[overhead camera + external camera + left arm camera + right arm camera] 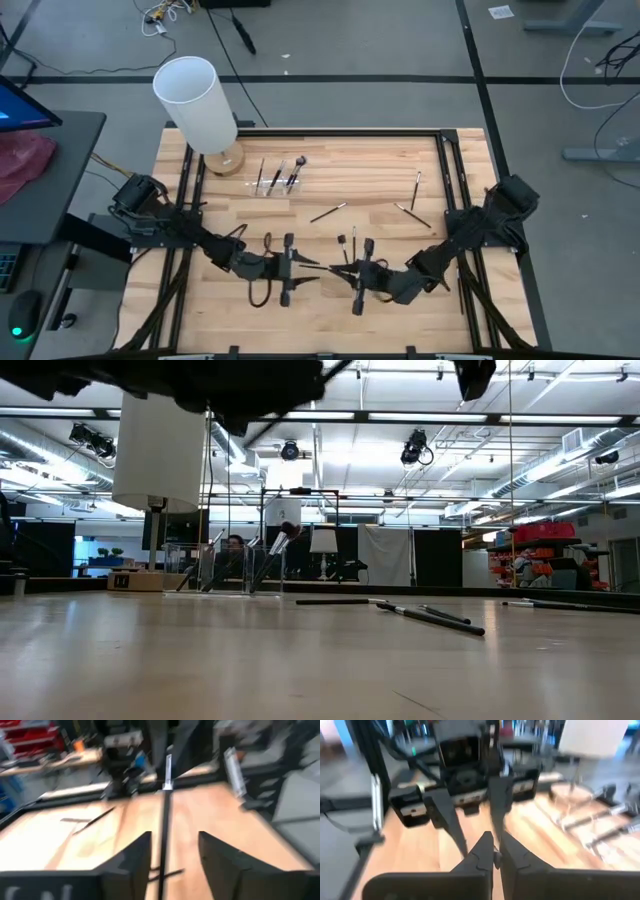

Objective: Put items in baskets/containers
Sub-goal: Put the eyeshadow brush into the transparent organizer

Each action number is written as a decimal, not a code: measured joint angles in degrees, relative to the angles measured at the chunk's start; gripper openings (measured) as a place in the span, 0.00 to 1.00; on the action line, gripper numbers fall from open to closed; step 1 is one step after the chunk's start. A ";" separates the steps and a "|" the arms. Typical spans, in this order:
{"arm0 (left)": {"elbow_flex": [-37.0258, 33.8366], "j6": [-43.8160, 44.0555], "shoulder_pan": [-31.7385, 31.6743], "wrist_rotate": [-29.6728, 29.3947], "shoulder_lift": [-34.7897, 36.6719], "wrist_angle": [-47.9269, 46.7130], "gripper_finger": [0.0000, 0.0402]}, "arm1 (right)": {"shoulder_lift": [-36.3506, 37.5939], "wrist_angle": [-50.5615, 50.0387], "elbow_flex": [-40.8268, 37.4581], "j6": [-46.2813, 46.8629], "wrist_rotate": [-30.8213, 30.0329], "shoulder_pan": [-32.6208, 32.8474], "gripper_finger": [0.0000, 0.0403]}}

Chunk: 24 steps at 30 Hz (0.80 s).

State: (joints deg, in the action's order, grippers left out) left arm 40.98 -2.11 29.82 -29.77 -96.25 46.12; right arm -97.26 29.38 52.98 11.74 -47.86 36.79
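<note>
The tabletop [330,300] is pale wood with a fine grain, framed in black. The brushes [328,212] are dark with silver ferrules; the cylinder [196,102] is plain white on a light wooden base [226,162].

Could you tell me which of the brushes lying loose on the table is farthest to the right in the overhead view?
It is the brush near the table's right rail, lying nearly straight up and down in the overhead view; the other loose brushes lie nearer the middle.
</note>
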 joint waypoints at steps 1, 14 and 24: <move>1.29 0.23 -0.20 -0.98 -0.01 -3.26 0.45 | 0.61 -5.80 1.58 2.32 0.82 -0.52 0.01; 16.08 -0.02 -1.11 -4.03 -3.18 -28.78 0.42 | 0.07 -23.21 9.02 6.26 6.43 -3.95 0.01; 16.08 0.28 -1.17 -3.66 -2.95 -28.63 0.12 | 0.07 -23.97 9.04 7.30 6.61 -3.95 0.01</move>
State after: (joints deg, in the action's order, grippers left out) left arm 57.06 -1.83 28.64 -33.43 -99.20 17.50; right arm -97.19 5.41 62.02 19.04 -41.25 32.84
